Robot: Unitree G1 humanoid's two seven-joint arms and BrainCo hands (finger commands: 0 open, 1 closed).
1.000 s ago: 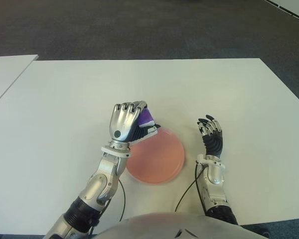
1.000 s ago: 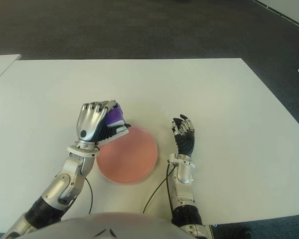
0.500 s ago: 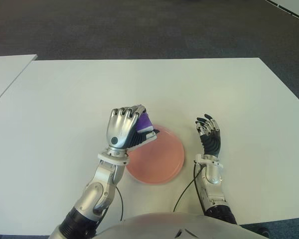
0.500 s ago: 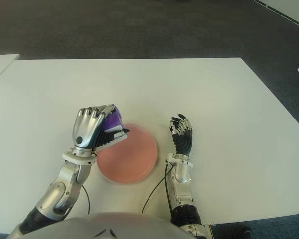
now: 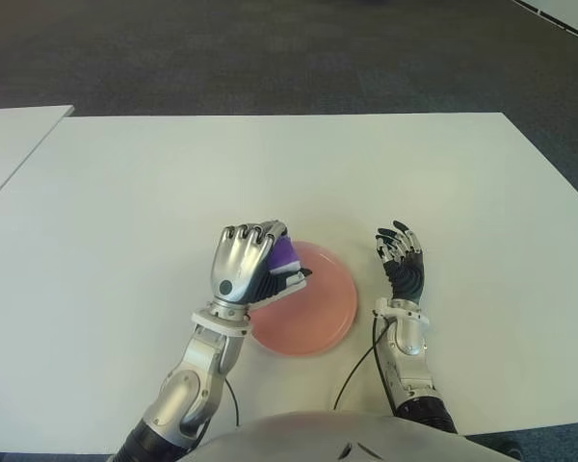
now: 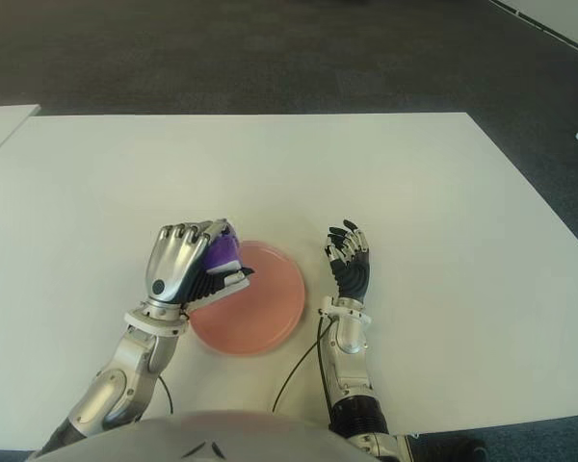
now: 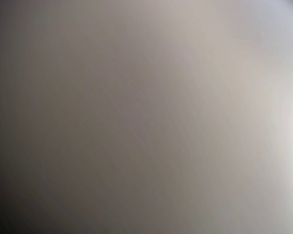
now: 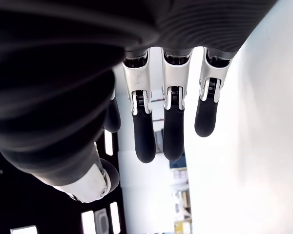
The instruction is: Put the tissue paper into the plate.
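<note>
Left eye view: we see the left hand (image 5: 244, 268) curled around the purple tissue paper (image 5: 284, 254), holding it above the left edge of the pink plate (image 5: 318, 308) on the white table (image 5: 125, 192). We see the right hand (image 5: 401, 265) just right of the plate, fingers (image 8: 173, 131) extended, holding nothing.

Left wrist view showing only featureless grey blur. Left hand (image 5: 243, 265) fingers hiding most of purple tissue paper (image 5: 284, 252), covering plate (image 5: 318, 310) left rim.
</note>
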